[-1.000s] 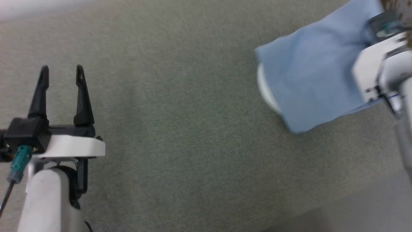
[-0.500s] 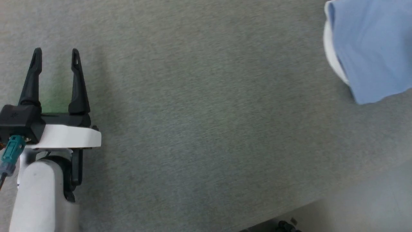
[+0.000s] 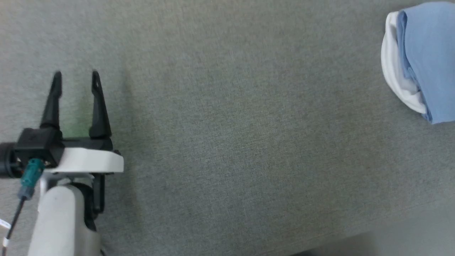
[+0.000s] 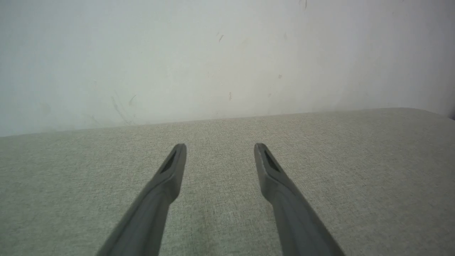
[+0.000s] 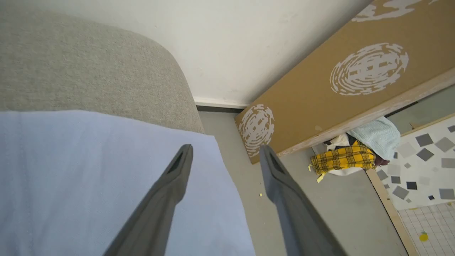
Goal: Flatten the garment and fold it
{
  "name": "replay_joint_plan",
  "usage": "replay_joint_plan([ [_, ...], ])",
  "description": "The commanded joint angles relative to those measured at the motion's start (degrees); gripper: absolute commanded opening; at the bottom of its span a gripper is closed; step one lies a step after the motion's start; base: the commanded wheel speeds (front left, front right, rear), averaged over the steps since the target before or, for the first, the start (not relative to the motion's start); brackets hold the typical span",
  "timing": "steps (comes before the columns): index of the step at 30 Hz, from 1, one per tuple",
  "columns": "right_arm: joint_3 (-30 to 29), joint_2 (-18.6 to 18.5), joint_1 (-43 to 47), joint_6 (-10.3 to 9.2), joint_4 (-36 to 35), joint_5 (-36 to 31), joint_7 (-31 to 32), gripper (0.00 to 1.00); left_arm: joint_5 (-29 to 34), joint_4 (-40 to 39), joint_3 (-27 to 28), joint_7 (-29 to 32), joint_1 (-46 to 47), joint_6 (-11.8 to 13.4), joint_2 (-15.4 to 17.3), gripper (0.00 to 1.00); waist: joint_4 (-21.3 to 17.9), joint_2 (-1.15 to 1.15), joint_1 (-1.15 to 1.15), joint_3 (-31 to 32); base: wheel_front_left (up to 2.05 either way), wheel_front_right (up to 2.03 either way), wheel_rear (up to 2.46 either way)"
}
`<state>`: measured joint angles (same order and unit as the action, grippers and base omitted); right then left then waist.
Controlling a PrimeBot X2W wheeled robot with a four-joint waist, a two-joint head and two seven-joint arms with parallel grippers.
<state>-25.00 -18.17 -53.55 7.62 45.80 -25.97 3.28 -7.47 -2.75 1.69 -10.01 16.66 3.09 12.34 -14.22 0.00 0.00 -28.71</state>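
Garment: folded into a compact blue bundle with the white collar along its 9 o'clock edge. It lies at about 2 o'clock in the head view, on the grey fabric surface.
Garment, right wrist view: smooth light blue cloth close to the surface's rounded corner, with the floor beyond.
Why it lies there: probably set aside as a finished fold, since it is layered, tidy and free of any grip.
Right end effector: fingers spread with nothing pinched. It hangs over the bundle's outer edge and points toward 12 o'clock, past the corner.
Left end effector: at 8 o'clock in the head view, fingers spread and empty, well apart from the garment.
Left arm pose: low and nearly level over the bare surface, aimed at the wall. It looks parked out of the way.
Task state: folding looks complete.
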Motion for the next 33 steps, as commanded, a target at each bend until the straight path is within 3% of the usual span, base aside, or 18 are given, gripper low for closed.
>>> replay_joint_plan([
  [1, 0.54, 0.27, 0.74, -0.13, 0.34, 0.79, -1.18, 1.00, -0.54, 0.61, -0.17, -0.56, -1.05, 0.20, -0.41, 1.00, 1.11, 0.00, 0.00, 4.67, 0.00, 0.00, 0.00],
  [7, 4.97, 0.58, 3.97, -0.13, 0.02, 6.83, -6.95, 1.00, -2.41, 4.26, -0.95, -2.17, -3.40, -0.16, -2.42, 1.00, 3.86, 0.00, 0.00, 12.17, 0.00, 0.00, 0.00],
  [12, 9.65, 1.89, 8.64, -0.13, -4.83, 14.31, -10.25, 1.00, -4.25, 6.61, -2.21, -2.67, -5.33, -1.36, -4.03, 1.00, 7.04, 0.00, 0.00, 17.23, 0.00, 0.00, 0.00],
  [21, 15.75, 5.79, 24.41, -0.13, -22.90, 26.98, -10.77, 1.00, -6.76, 10.79, -4.22, -3.27, -7.47, -2.51, -6.26, 1.00, 12.19, 0.00, 0.00, 22.47, 0.00, 0.00, 0.00],
  [28, 17.60, 10.15, 36.70, -0.13, -36.75, 29.95, -11.11, 1.00, -7.15, 13.75, -4.75, -4.29, -8.70, -2.67, -6.86, 1.00, 13.60, 0.00, 0.00, 24.51, 0.00, 0.00, 0.00],
  [33, 18.93, 12.95, 43.48, -0.13, -41.16, 30.34, -11.31, 1.00, -7.12, 15.03, -4.88, -4.76, -9.71, -2.51, -7.35, 1.00, 14.15, 0.00, 0.00, 25.62, 0.00, 0.00, 0.00],
])
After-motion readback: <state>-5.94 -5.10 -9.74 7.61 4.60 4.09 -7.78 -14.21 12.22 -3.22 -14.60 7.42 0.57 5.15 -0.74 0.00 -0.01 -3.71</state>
